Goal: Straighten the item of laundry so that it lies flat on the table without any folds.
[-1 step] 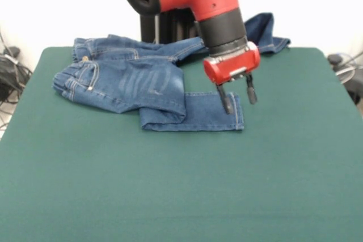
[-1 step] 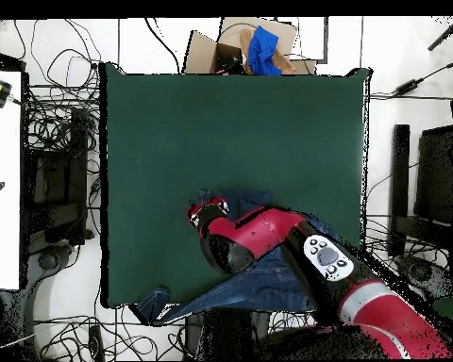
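Note:
The item of laundry (image 1: 136, 86), a small pair of blue jeans, lies crumpled at the far part of the green table (image 1: 170, 185). Its waistband is bunched at the left. One leg is folded over at the knee and ends in a hem (image 1: 235, 118) near the middle. The other leg (image 1: 266, 35) runs to the far edge and hangs over it. My gripper (image 1: 238, 97) is open over that near hem, one finger (image 1: 224, 100) above the cloth and the other just past it. Overhead, the arm (image 2: 268, 236) hides most of the jeans (image 2: 259, 283).
Beyond one table edge (image 2: 230, 71) stands a cardboard box (image 2: 221, 47) holding a blue cloth (image 2: 261, 49). Cables cover the floor around the table. A white surface (image 2: 2, 189) stands beside it on one side, with dark equipment (image 2: 428, 189) on the other.

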Robot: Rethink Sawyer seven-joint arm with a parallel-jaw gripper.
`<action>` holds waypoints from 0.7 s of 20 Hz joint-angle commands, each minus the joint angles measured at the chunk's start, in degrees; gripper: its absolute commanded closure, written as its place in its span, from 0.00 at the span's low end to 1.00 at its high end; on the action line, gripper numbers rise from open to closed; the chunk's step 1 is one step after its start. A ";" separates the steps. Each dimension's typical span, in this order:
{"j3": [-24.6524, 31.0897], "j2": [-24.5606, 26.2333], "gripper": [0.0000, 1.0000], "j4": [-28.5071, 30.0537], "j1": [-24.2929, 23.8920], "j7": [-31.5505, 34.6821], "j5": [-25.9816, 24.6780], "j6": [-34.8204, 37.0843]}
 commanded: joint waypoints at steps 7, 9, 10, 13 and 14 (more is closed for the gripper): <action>-19.38 -14.29 0.00 -3.49 19.92 7.78 -12.54 6.21; -25.29 -11.26 0.00 -5.86 24.70 10.70 -13.31 2.22; -28.95 -9.53 0.00 -7.25 27.55 11.81 -12.89 0.00; -37.56 -3.87 0.00 -10.32 32.79 10.33 -8.01 -7.29; -38.13 -2.81 0.00 -10.47 32.67 9.05 -6.59 -8.57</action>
